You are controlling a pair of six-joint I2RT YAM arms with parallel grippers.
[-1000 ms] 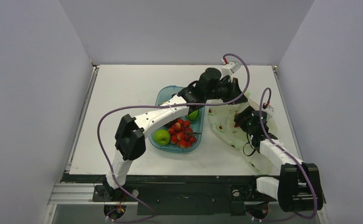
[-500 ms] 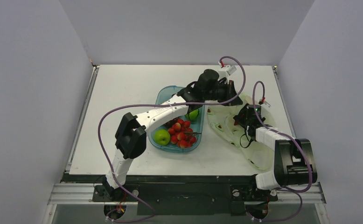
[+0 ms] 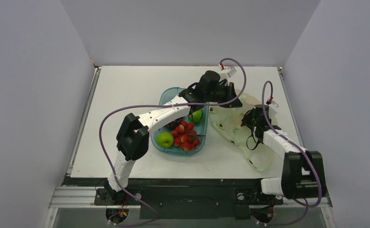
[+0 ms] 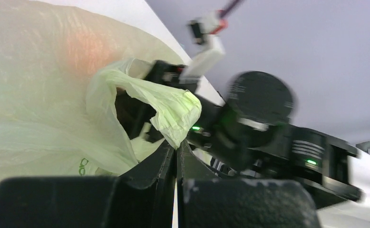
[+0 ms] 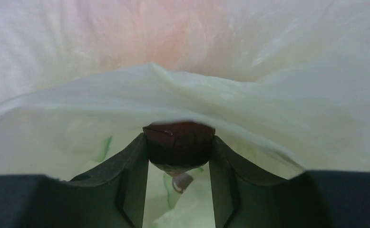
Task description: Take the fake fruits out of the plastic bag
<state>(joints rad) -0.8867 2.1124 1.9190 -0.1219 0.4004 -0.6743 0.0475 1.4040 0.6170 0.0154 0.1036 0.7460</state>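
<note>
The bag [image 3: 238, 136] lies crumpled on the right half of the table [image 3: 126, 95], just right of the tray [image 3: 162, 101]. The left arm reaches over the tray's far end to the bag's far left edge. There the left claw [image 4: 176, 147] is pinched tight on a fold of the bag's rim and holds it raised, so the mouth gapes. The right claw [image 3: 248, 119] is at the bag's middle, pushed in under the film. Its wrist view shows it narrowed onto a dark plum [image 5: 179, 141], which touches both fingers, with pale plastic draped close over the top. An orange-pink glow shows through the film beyond it; what it is cannot be told. In the tray sit a green apple [image 3: 164, 139] at the near left, red berries [image 3: 185, 136] beside it on the right, and a second green fruit [image 3: 197, 115] farther back, partly under the left arm.
</note>
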